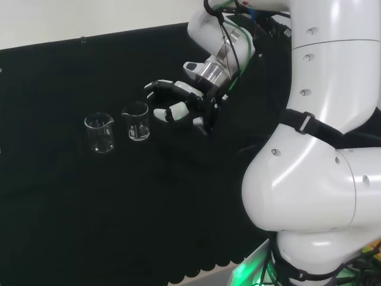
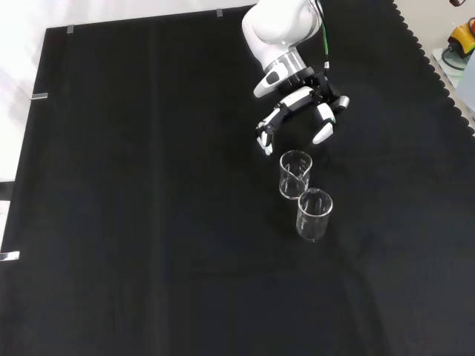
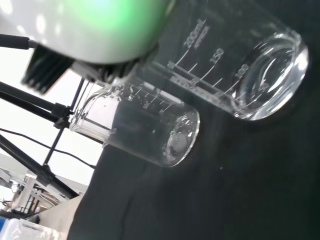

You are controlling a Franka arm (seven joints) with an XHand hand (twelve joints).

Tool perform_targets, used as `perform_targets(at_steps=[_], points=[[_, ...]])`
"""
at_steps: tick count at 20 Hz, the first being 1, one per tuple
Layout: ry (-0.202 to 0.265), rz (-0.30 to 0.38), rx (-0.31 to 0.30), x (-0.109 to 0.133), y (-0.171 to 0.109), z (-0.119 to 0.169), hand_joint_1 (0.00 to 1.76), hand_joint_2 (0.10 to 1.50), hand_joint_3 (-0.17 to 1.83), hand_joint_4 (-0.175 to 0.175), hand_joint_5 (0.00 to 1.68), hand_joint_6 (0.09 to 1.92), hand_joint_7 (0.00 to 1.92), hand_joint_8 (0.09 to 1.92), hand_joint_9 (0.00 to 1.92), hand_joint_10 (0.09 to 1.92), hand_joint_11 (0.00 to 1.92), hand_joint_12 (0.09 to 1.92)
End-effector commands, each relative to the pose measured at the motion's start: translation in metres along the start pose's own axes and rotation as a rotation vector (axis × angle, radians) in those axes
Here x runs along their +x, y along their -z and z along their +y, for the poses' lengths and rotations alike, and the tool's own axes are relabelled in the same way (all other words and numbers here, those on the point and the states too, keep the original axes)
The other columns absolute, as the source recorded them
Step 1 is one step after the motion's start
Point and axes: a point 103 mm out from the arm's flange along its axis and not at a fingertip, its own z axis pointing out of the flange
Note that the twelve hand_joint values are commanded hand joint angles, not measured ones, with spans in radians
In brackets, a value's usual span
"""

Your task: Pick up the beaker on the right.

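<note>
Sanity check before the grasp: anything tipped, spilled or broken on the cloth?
Nothing stands out. Both beakers stand upright and look empty: the nearer beaker beside the hand, the farther beaker just past it. The hand is open and touches neither. The black cloth looks dry.

The nearer beaker (image 3: 235,65) in the wrist view carries a white printed scale on its glass wall; the figures 150 and 100 can be read beside the tick marks, and the top one looks like 200. The other beaker (image 3: 140,125) also bears a white scale, its figures too blurred to read.
</note>
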Motion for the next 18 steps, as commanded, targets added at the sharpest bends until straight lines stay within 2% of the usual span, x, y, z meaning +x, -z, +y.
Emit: perform_targets(at_steps=[1, 7, 18], points=[[0.01, 0.02, -0.014, 0.0063, -0.0078, 0.0072, 1.04, 0.3, 1.23, -0.07, 0.25, 0.37, 0.4, 0.71, 0.53, 0.6, 0.25, 1.28], [0.01, 0.02, -0.028, 0.0071, -0.008, 0.0069, 1.03, 0.3, 1.23, -0.065, 0.27, 0.3, 0.36, 0.7, 0.5, 0.59, 0.3, 1.28], [0.016, 0.019, -0.015, 0.0031, -0.0157, 0.0034, 1.02, 0.29, 1.23, -0.058, 0.3, 0.19, 0.29, 0.67, 0.39, 0.61, 0.03, 1.33]])
